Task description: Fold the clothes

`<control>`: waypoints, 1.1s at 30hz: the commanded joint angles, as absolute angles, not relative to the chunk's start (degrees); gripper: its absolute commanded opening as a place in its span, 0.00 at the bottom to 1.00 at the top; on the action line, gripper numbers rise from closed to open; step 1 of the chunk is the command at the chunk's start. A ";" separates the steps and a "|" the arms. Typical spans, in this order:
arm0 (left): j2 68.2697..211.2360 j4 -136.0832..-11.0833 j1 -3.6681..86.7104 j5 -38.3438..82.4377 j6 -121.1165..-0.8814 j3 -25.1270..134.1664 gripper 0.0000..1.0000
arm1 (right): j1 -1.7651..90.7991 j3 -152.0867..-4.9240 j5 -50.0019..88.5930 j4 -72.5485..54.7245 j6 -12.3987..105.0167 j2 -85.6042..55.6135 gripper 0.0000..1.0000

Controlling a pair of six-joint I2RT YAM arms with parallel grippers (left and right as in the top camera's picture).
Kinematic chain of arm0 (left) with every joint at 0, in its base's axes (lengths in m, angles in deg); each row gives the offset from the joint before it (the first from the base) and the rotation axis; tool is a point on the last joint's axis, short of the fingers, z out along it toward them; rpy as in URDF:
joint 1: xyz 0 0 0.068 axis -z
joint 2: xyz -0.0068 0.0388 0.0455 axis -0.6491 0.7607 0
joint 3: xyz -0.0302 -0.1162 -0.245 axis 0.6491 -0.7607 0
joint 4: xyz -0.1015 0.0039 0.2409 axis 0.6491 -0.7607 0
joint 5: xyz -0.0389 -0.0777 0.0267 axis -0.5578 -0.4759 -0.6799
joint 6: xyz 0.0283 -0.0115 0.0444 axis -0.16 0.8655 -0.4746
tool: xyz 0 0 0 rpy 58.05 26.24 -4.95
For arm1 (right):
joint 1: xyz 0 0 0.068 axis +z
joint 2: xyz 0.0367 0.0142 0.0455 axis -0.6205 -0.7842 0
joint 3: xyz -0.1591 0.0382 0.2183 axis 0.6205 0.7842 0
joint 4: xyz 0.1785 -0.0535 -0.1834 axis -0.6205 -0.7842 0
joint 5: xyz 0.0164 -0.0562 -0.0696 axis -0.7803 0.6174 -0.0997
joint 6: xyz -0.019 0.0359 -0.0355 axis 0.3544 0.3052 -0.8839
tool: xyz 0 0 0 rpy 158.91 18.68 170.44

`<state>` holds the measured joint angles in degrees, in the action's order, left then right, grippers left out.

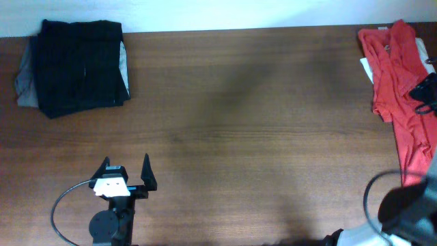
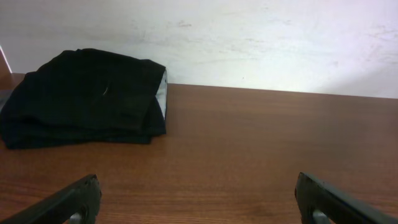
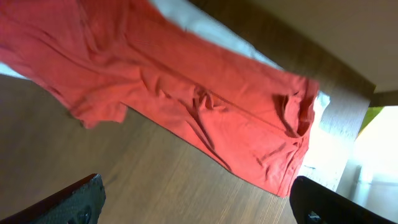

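1. Brown wooden table [image 1: 239,123] fills the overhead view. A white wall [image 2: 249,37] stands behind it in the left wrist view.
2. A black fabric garment [image 1: 78,65], folded into a thick rectangular stack, lies at the upper left of the overhead frame, near the table's far edge. A pale inner edge shows along its right side.
3. A grey garment [image 1: 24,82] lies under the black stack and protrudes at its left side.
4. A coral-red fabric garment [image 1: 403,89] lies crumpled and unfolded at the upper right and runs down the right edge. A white cloth [image 1: 367,68] shows beneath it.
5. The left gripper [image 1: 125,162] sits at the lower left, well apart from the black stack. Its fingers are spread wide with nothing between them.
6. The right gripper [image 3: 196,182] hangs over the coral-red garment, fingers spread wide, nothing held. It does not touch the fabric.
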<state>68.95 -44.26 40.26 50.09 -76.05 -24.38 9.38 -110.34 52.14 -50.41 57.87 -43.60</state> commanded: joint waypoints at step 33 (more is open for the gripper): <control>68.40 -44.11 39.91 49.26 -77.14 -24.89 0.99 | 37.99 -18.21 26.43 9.37 58.20 51.83 0.98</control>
